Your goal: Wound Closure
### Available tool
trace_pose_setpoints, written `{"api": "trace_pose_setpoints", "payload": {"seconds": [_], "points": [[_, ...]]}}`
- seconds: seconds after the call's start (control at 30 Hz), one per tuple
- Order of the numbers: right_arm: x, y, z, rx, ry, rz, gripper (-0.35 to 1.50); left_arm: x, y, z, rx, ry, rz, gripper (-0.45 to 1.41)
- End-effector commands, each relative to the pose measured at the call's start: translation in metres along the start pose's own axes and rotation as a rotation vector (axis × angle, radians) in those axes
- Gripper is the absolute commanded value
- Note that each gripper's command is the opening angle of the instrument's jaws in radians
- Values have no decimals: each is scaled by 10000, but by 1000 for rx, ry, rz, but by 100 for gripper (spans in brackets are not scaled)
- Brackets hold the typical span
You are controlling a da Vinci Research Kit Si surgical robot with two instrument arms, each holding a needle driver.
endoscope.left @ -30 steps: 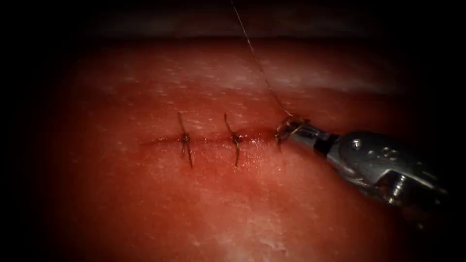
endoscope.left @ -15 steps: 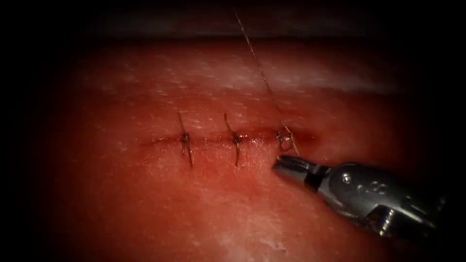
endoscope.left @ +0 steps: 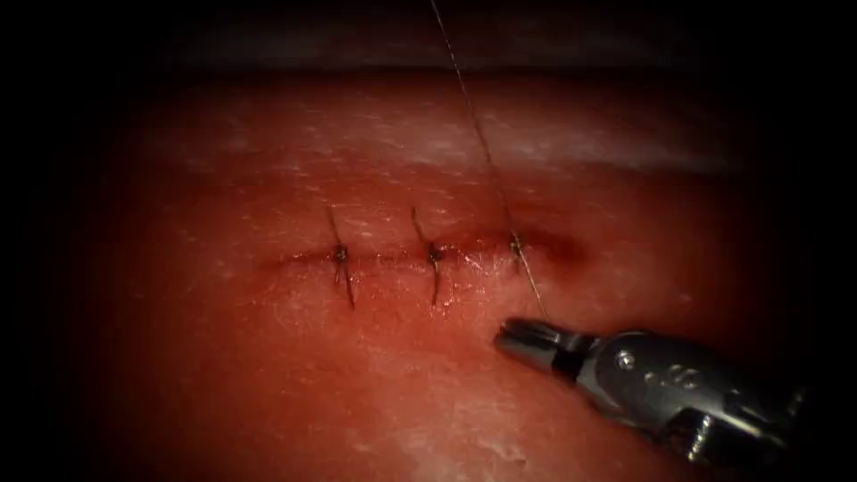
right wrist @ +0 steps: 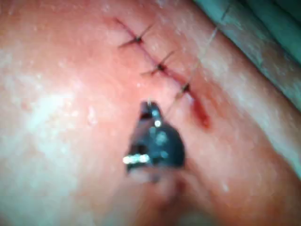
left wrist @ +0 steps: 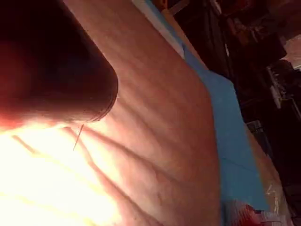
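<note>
The cut (endoscope.left: 393,258) runs across the tissue (endoscope.left: 268,375), with two tied stitches (endoscope.left: 340,254) (endoscope.left: 434,254) on it. A third knot (endoscope.left: 515,243) sits at the cut's right end. From it, a long thread (endoscope.left: 473,116) rises taut out of the top of the endoscope view. A short tail runs down from the knot to my right tool (endoscope.left: 522,335), whose jaws are shut on the tail's end just below the cut. The right wrist view has the same tool (right wrist: 150,110), knot (right wrist: 186,87) and thread (right wrist: 207,44).
Red fluid (endoscope.left: 558,248) pools at the cut's right end, also visible as red fluid (right wrist: 201,113) in the right wrist view. A blue drape (left wrist: 230,127) lies along the tissue's edge (left wrist: 155,117). The far tissue edge (endoscope.left: 446,70) falls into darkness.
My right tool has drawn down and away from the cut with the thread tail. The loose loop at the cut's right end has closed into a small tight knot.
</note>
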Motion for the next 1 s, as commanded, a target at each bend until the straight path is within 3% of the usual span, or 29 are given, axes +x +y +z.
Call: {"api": "trace_pose_setpoints", "payload": {"seconds": [0.03, 0.57, 0.67, 0.7, 0.73, 0.77, 0.83, 1.0], "points": [[-6, -9, 8, 7, -5, -4, -35, 12, -10, 1, 14, 1, -1, -35], [-20, -21, -1, 35, -56, -14, -35, 24, -2, 15, 31, -30, 21, -35], [-11, -19, -1, 78, -8, -3, -35, 16, 12, 19, -58, 11, 18, -35], [-8, -18, -3, 97, 6, 1, 7, 13, 18, 19, -74, 27, 14, -35], [-3, -16, -6, 105, 27, 5, 61, 10, 23, 17, -91, 39, 11, -35], [1, -14, -10, 112, 42, 8, 91, 7, 32, 14, -106, 56, 5, -35], [14, -9, -20, 127, 53, 27, 111, 3, 44, 6, -133, 87, -7, -35], [43, 11, -49, 72, 62, 74, 120, 0, 69, -31, -169, 154, -43, -35]]}}
